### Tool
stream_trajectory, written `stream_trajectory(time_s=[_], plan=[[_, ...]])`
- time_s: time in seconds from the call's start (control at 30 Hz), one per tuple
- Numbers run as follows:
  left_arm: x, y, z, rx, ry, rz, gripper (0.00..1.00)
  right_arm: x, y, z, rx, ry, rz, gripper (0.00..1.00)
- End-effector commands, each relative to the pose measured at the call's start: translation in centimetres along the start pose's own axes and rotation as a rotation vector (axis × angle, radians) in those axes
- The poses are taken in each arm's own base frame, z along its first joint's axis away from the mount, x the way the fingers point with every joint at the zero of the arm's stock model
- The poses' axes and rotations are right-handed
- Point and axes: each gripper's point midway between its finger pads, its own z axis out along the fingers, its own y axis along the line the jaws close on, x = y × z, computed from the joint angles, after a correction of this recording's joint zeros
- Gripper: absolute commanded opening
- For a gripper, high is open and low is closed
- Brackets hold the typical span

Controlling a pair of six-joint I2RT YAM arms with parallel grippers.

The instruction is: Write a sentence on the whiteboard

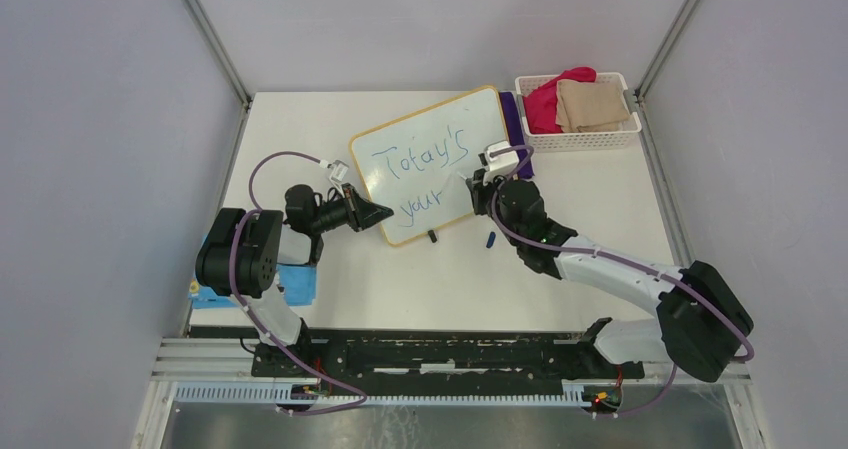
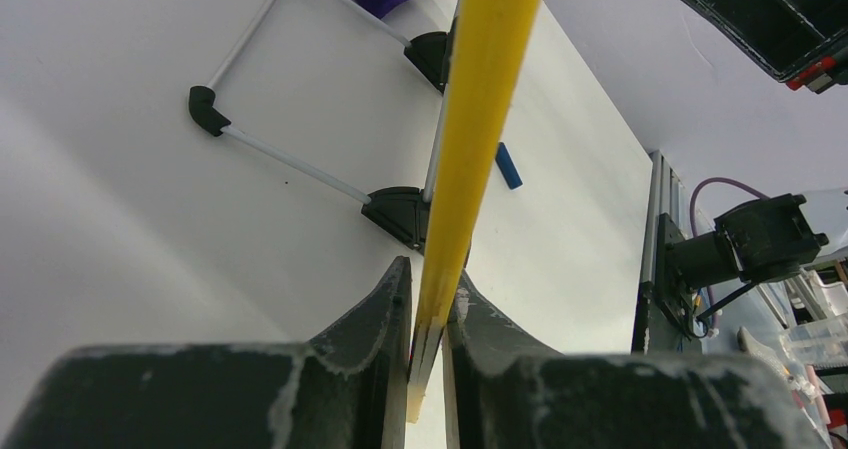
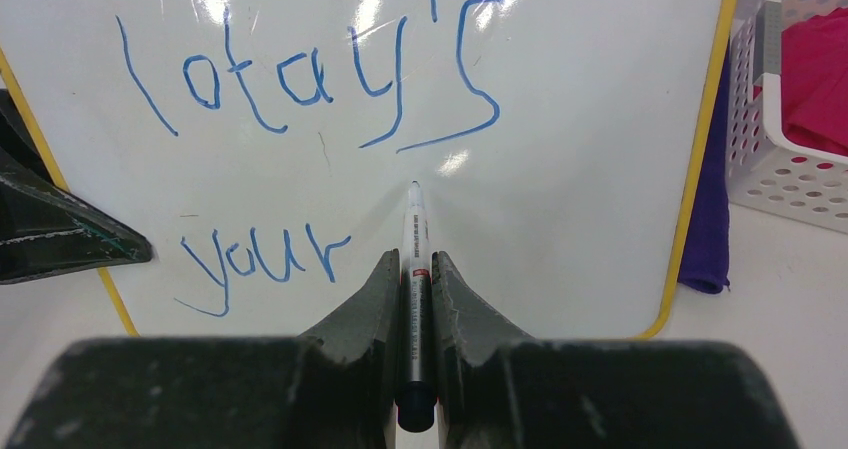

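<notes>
The whiteboard stands tilted on its black feet at the table's middle; it fills the right wrist view. Blue writing reads "Totay's" above "your"; no third word shows. My left gripper is shut on the board's yellow-tan edge, holding its left side. My right gripper is shut on a marker, with its tip pointing at the board's bare area right of "your". I cannot tell whether the tip touches.
A white basket with red and tan cloths stands at the back right. A purple cloth lies behind the board. A blue marker cap lies on the table near the right arm. A blue block sits by the left arm's base.
</notes>
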Motion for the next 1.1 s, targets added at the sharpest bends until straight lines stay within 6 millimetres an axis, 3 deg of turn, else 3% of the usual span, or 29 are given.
stream_trajectory(time_s=[0.0, 0.43, 1.07], plan=[[1.1, 1.7, -0.1, -0.079, 0.026, -0.004, 0.02, -2.7, 0.1, 0.8, 0.005, -0.064, 0.028, 0.00], [1.1, 1.7, 0.0, -0.078, 0.029, 0.000, 0.02, -0.4, -0.9, 1.3, 0.037, -0.015, 0.016, 0.00], [1.2, 1.7, 0.0, -0.081, 0.036, 0.001, 0.02, 3.8, -1.9, -0.1, 0.057, 0.064, 0.014, 0.00]])
